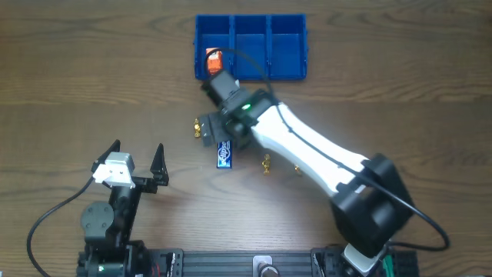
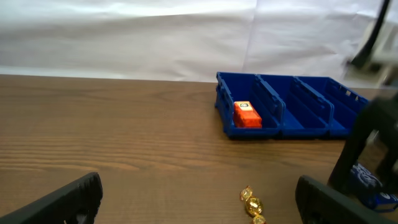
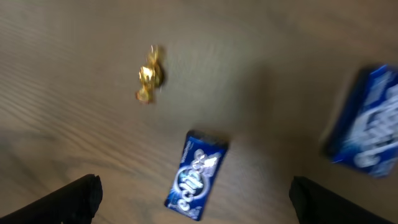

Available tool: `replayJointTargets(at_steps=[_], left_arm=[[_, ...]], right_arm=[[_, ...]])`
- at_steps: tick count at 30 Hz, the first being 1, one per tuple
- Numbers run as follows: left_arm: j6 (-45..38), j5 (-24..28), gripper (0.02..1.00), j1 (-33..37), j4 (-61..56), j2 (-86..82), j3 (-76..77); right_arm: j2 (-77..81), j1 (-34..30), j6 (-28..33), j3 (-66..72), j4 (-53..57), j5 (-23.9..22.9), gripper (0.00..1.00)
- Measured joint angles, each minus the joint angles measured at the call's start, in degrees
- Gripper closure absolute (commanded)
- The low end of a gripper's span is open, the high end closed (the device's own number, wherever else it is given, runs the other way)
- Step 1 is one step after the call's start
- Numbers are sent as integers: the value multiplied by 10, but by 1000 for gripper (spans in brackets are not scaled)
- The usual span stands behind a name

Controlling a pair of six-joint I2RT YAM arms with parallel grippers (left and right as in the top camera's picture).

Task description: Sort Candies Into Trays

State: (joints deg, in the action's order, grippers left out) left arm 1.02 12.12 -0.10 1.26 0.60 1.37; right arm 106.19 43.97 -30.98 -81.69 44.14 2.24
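Right wrist view: the right gripper (image 3: 194, 194), jaws spread, hangs above a packet (image 3: 196, 177) lying askew. Closing off-axis could spin it away.

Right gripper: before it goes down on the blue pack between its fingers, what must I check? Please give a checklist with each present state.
1. Right gripper open: ok.
2. Blue pack centred between its fingers: ok.
3. Gold candy apart from that pack: ok.
4. Tray has room: ok; one orange candy lies in its left compartment.
5. Left gripper away from the path: ok.
6. Height above the pack: cannot tell.
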Motion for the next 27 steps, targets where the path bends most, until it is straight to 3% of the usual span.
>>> replayJointTargets(at_steps=[9, 17, 27], left_arm=[[0, 0, 20, 0, 0, 0, 0], [0, 0, 20, 0, 0, 0, 0], [0, 0, 20, 0, 0, 0, 0]], right_arm=[[66, 47, -101, -2, 40, -19, 3], [109, 51, -165, -2, 54, -24, 5], [122, 51, -192, -3, 36, -27, 200]])
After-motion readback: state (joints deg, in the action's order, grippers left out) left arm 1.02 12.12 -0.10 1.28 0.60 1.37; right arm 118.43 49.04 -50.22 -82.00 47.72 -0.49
